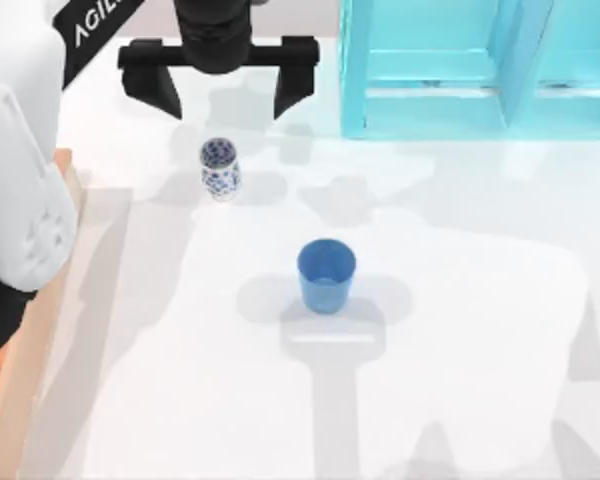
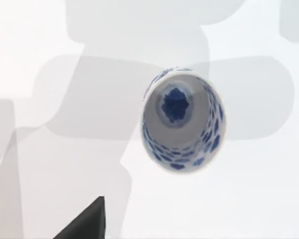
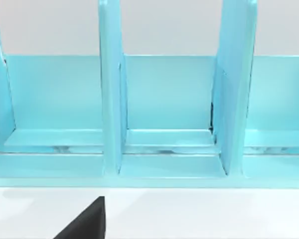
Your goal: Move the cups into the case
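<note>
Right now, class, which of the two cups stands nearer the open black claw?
The narrow white cup with the blue pattern. It stands just below the left claw, while the plain blue cup sits farther off, mid-table.

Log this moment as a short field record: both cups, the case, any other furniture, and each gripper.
patterned cup: white with blue pattern, upright on the table, toward the top view's left, empty inside
blue cup: plain blue, upright, near the table's middle, apart from the patterned cup
other furniture: orange-brown wooden edge at the table's left border, partly hidden by the left arm
case: light blue divided rack at the far right
left gripper: open, hovering beyond the patterned cup, holding nothing
right gripper: faces the rack
cups in case: none
</note>
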